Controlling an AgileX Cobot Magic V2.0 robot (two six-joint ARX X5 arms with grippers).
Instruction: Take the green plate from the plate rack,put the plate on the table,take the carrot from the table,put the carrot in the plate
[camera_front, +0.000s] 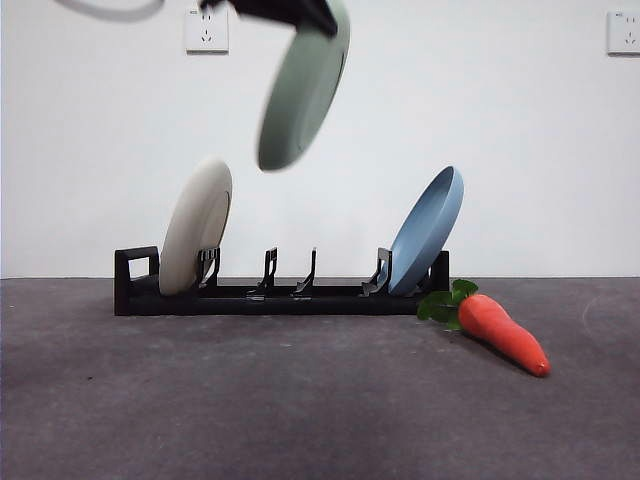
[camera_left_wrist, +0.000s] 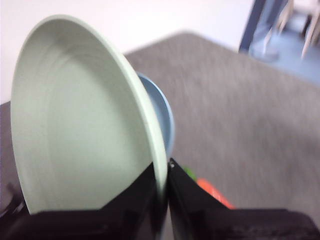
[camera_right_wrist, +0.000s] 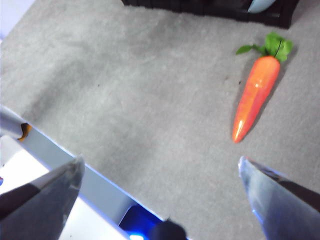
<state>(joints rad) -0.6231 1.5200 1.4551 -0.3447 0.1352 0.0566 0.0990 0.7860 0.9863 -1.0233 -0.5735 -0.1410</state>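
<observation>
1. Right gripper (camera_right_wrist: 160, 175): jaws wide apart, nothing between them, above the table (camera_right_wrist: 150, 90) edge.
2. Carrot (camera_front: 503, 331) lies on the table, leafy top just beside the plate rack (camera_front: 280, 292); rack holds a cream plate (camera_front: 195, 227) and a blue plate (camera_front: 427, 231).
3. Left gripper (camera_left_wrist: 161, 187): jaws clamped on the green plate (camera_front: 303, 88) rim; plate tilted, in the air above the rack.

No text, label, brand, number or sign can be read in any of the views. The green plate (camera_front: 303, 90), the plate rack (camera_front: 280, 290), the carrot (camera_front: 505, 332) and the counter (camera_front: 300, 410) carry no legible markings.
</observation>
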